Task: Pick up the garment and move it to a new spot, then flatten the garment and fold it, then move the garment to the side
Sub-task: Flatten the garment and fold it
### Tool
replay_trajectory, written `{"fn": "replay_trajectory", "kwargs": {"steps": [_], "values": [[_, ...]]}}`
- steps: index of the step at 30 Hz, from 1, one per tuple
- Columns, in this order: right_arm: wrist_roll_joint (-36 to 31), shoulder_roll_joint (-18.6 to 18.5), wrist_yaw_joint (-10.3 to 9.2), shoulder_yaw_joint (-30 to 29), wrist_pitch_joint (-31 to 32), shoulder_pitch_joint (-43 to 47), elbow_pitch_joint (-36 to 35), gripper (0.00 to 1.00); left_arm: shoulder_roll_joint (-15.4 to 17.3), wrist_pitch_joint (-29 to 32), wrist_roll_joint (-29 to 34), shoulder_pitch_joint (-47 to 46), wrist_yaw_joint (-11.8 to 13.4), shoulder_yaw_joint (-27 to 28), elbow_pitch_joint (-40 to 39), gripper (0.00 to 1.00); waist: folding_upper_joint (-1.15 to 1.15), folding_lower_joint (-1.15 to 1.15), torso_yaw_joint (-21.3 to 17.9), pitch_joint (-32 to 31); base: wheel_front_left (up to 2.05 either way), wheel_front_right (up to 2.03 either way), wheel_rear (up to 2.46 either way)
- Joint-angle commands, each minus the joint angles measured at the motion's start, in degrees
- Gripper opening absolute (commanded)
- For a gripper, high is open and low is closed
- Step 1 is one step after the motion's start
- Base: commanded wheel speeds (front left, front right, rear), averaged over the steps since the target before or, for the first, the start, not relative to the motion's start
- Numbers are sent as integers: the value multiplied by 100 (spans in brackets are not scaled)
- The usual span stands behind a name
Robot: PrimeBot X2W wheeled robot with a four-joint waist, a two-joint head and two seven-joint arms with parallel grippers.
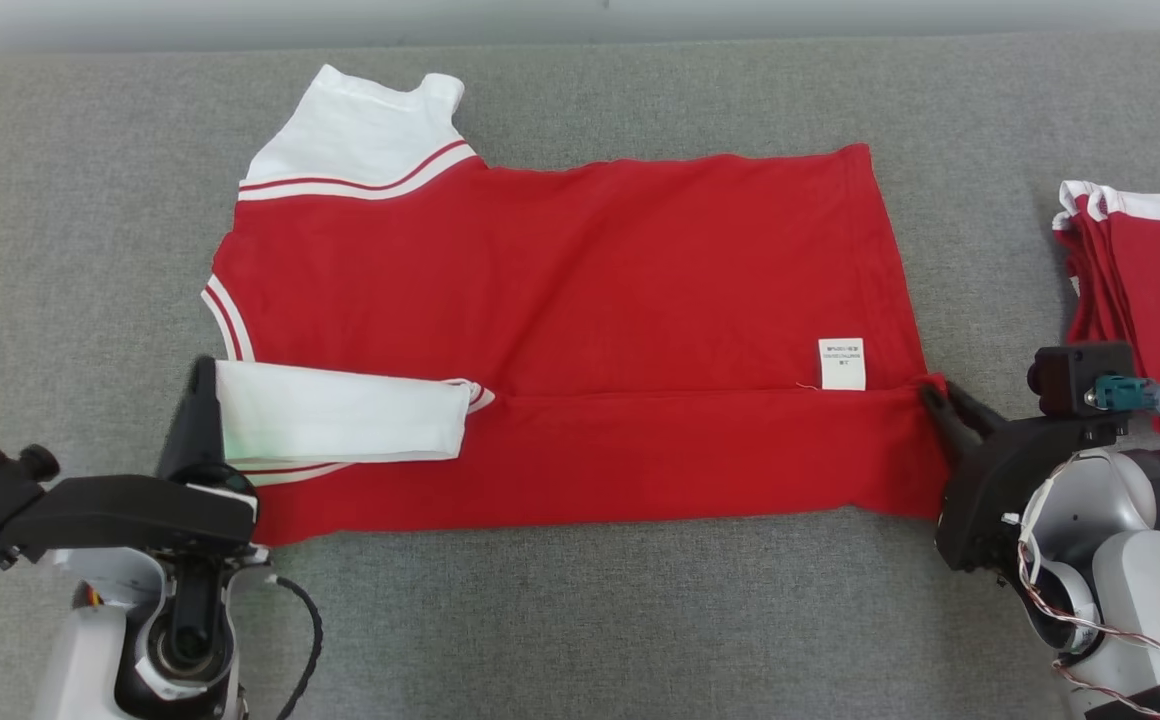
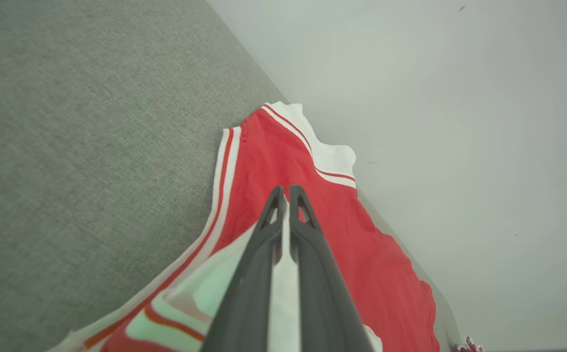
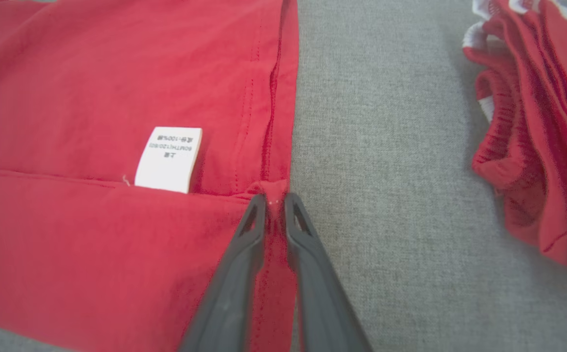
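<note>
– Garments first: one red garment [image 1: 560, 290] lies spread on the grey bench [image 1: 580, 620], its near long edge folded up over the body. There's also one pile [image 1: 1155, 300] of red-and-white clothes off at the right.

– How many pieces in that pile?

– Can't count them. Layered edges show in the right wrist view, but the pile runs off the frame there and in the head view.

– Sleeves?

– Two, both white. The far sleeve [image 1: 360, 130] sticks out at the top left, and the near sleeve [image 1: 340, 425] lies folded across the red at the lower left.

– And one label [image 1: 841, 362], white, just above the folded flap's edge near the hem. The print is too small to read.

– Grippers, two. The left gripper [image 1: 205, 375] sits at the shoulder end of the near sleeve. From its wrist, white cloth runs between the two fingers, but it's opening, not pinching the garment there.

– And the right gripper [image 1: 932, 393]?

– It's at the hem corner, where the flap's edge ends. Red cloth is visible between its fingertips, but it's opening too, letting go of the garment.

– Anything hard to make out?

– From the head, the left gripper's fingers overlap edge-on and are hard to tell apart. Its arm also covers the garment's lower left corner.
</note>
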Motion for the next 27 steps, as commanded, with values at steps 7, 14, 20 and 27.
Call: {"fn": "replay_trajectory", "kwargs": {"steps": [7, 14, 20, 27], "values": [[101, 28, -15, -51, -110, 99, -174, 100, 388, -399, 882, 291, 247, -228, 155, 100, -1, 0, -20, -147, 0, 0, 0], [118, -17, -15, -494, 538, 808, -858, 100, 919, -402, 1821, 991, 454, -770, -67, 100, -1, 0, 5, -380, 0, 0, 0], [-35, 279, -15, -774, 782, 1235, -1286, 100, 1005, -233, 2181, 1238, 708, -1077, 55, 100, -1, 0, -13, -499, 0, 0, 0], [-195, 574, -14, -789, 822, 1325, -1259, 100, 976, -90, 2285, 1019, 793, -1232, 434, 100, -1, 0, -26, -519, 0, 0, 0]]}}
